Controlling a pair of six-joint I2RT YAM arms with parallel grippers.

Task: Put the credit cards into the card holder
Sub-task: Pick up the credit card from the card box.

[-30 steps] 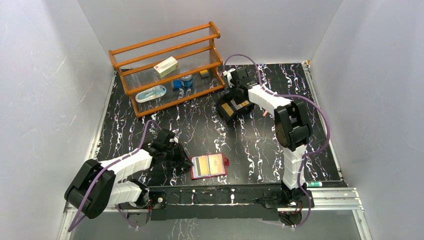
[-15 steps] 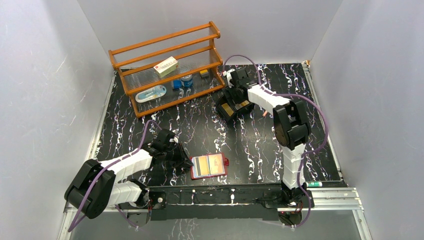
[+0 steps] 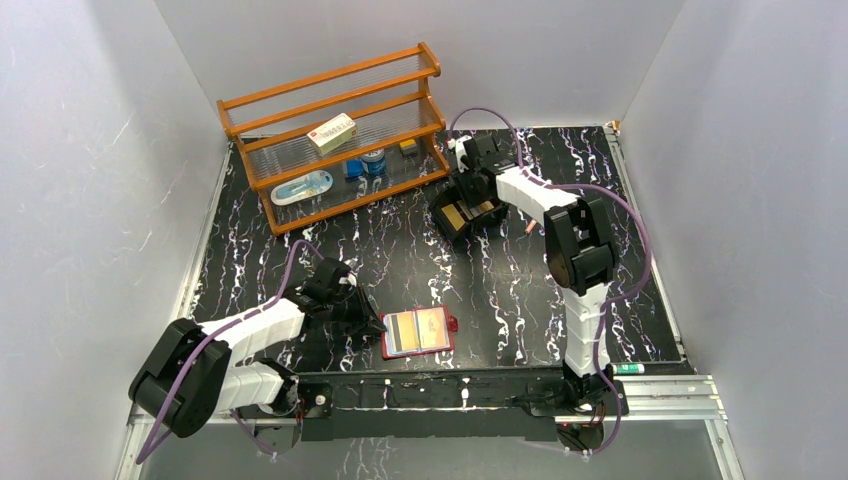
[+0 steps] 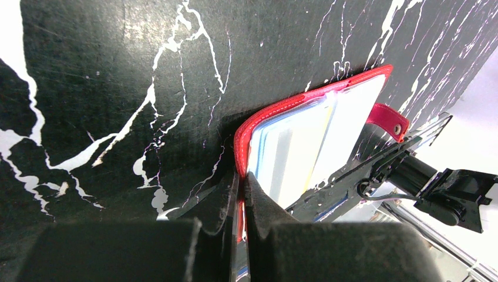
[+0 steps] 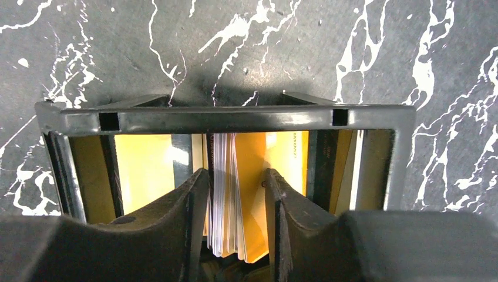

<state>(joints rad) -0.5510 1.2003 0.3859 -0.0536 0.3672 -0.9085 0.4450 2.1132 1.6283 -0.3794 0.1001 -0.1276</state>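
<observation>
Standing edgewise in a black plastic tray (image 5: 235, 117), thin slippery white and orange cards (image 5: 226, 194) were straddled by the parted right gripper (image 5: 235, 176), judged best pinched flatwise; the red leather-look wallet (image 4: 311, 129) was clamped by the left gripper (image 4: 242, 182).

The card holder's (image 4: 305, 126) left edge vanishes between the pinched fingers of the left gripper (image 4: 242, 194). Glare whitens its inner slots, so nothing there can be read. In the right wrist view the right gripper (image 5: 235, 176) hides the lower ends of the credit cards (image 5: 226, 194) and the black tray's (image 5: 229, 116) floor. Whether its pads press the cards cannot be told, nor their count. From above, the small items (image 3: 372, 160) on the lowest shelf of the wooden rack (image 3: 330, 100) are too small to name.
</observation>
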